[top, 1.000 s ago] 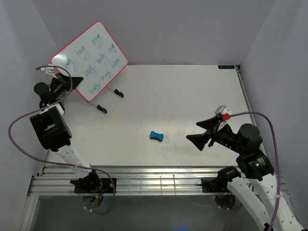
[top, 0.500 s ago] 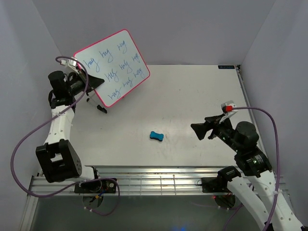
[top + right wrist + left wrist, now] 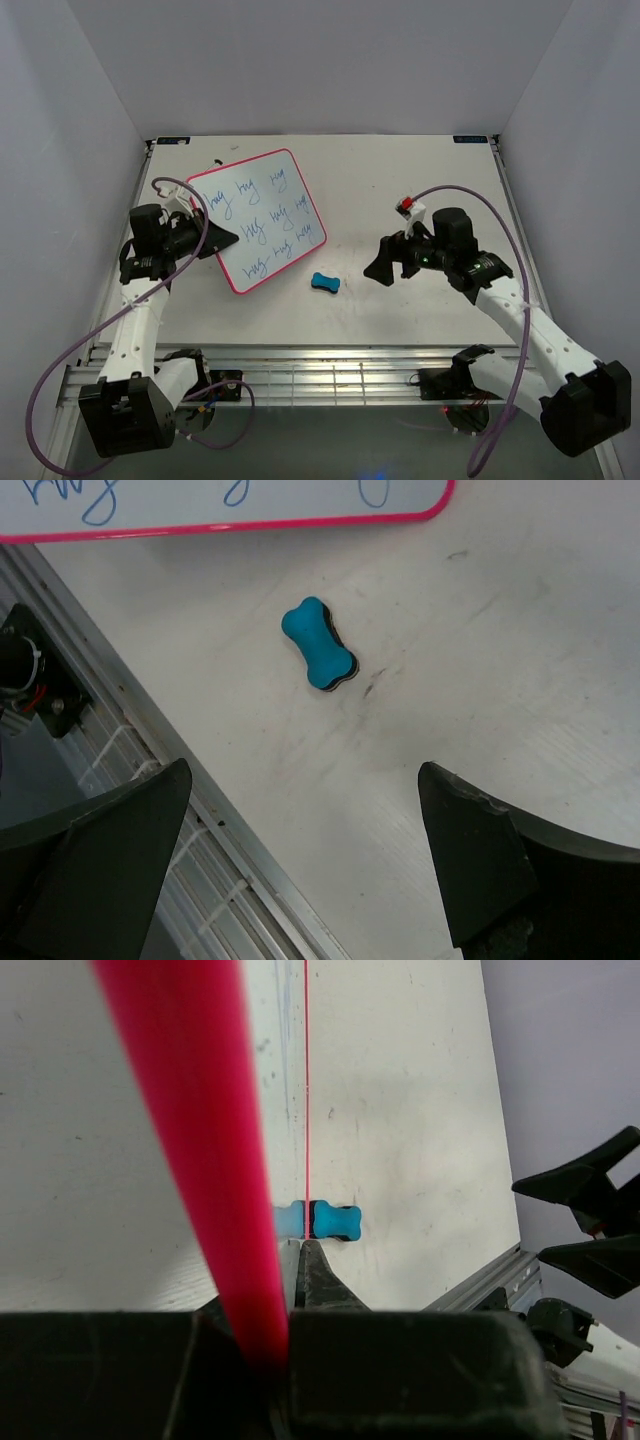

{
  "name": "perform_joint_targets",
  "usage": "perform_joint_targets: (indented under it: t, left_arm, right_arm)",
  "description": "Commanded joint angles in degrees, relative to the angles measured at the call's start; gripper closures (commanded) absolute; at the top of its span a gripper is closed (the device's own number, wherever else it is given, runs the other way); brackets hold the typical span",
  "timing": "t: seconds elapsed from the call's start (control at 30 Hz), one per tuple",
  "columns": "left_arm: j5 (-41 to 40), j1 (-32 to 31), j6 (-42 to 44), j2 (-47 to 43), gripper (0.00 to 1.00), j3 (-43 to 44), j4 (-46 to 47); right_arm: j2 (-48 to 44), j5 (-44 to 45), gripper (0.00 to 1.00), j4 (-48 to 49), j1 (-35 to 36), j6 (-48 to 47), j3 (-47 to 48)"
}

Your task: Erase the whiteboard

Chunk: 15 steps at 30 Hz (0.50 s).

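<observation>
Eraser pickup, I'd say: left end effector clamps the whiteboard, right end effector gapes wide near the eraser, needing a centred descent.

**Board brought in from the far-left corner**

My left gripper has carried the whiteboard out of the far-left corner, where it was up against the wall, to the left-centre of the tabletop. Its near edge now sits just beside the blue eraser. The left arm has swung inward with it, jaws clamped on the board's left rim. My right gripper has moved from the right side toward the middle, ending just right of the eraser, jaws a touch wider.
</observation>
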Motion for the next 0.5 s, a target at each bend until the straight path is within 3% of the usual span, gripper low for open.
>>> perform_joint_targets:
  t: [0.0,0.17,0.3,0.47]
  left_arm:
    - [1.1,-1.5,4.2,-0.8,1.00,0.1,-2.4]
    - [-4.4,-2.5,4.7,0.2,1.00,2.7,-7.8]
    - [-7.9,-3.0,5.1,-1.1,1.00,3.8,-10.3]
    - [-7.6,-3.4,6.0,-2.8,1.00,4.4,-11.5]
  right_arm:
    - [6.5,-5.6,0.00,1.8,3.0,-4.2,2.1]
    - [16.4,4.5,0.06,-3.0,10.3,-8.3,7.5]
    - [23.9,8.6,0.06,-0.6,16.9,-12.1,10.1]
    - [31.4,11.5,0.06,1.4,19.1,-16.7,14.1]
